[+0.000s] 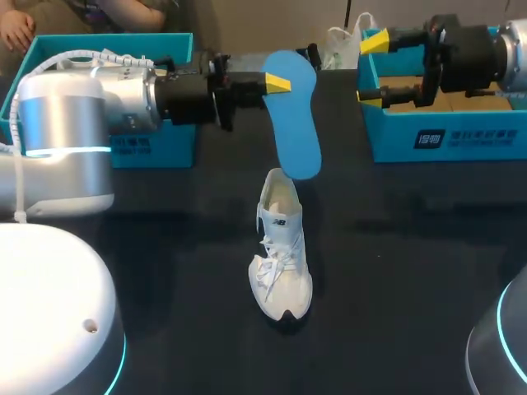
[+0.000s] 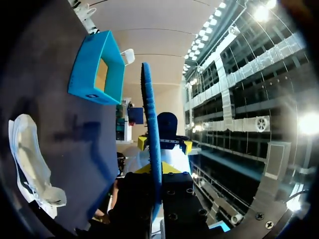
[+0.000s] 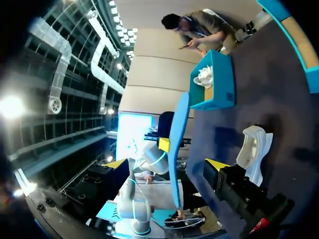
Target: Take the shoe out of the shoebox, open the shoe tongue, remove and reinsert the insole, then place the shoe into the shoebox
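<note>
A blue insole [image 1: 296, 115] hangs above the black table, heel end down over the white shoe [image 1: 282, 255]. My left gripper [image 1: 276, 82] is shut on the insole's upper edge. In the left wrist view the insole [image 2: 152, 124] stands edge-on between the yellow tips of the left gripper [image 2: 157, 169], and the shoe [image 2: 30, 164] lies off to the side on the table. My right gripper [image 1: 369, 70] is open, just right of the insole and not touching it. From the right wrist, the insole [image 3: 177, 149] is ahead of the right gripper [image 3: 167, 164], with the shoe [image 3: 254, 149] beside it.
A blue box [image 1: 107, 144] stands at the back left behind my left arm. A second blue box [image 1: 445, 132] stands at the back right under my right arm. A white bag [image 1: 342, 41] lies at the far edge between them.
</note>
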Motion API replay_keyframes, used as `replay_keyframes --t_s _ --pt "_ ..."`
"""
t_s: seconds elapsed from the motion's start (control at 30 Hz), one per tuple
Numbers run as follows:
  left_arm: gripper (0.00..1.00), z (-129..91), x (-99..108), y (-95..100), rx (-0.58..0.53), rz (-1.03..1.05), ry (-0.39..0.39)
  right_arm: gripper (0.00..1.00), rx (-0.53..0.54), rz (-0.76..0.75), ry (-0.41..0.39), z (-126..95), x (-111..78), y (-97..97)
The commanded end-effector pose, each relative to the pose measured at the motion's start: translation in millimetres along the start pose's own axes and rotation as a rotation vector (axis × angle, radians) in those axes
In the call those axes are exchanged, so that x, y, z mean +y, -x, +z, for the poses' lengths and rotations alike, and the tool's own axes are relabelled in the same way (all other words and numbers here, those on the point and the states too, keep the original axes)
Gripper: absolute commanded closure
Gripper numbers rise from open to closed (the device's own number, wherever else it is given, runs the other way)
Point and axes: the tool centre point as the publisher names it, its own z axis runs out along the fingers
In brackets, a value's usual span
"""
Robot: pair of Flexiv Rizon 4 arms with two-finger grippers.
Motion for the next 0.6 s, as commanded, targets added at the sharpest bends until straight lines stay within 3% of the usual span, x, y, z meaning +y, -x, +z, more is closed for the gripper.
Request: replay_keyframes --t_s 0.03,0.6 --pt "1.0 7.0 -9.2 9.3 0.015 0.021 -0.004 0.0 -0.098 -0.006 0.001 -3.0 -5.2 -5.7" --pt "1.0 16.8 -20.4 31.2 0.005 -0.006 0.037 0.0 -0.45 -0.062 -0.006 12.0 -17.5 -35.4"
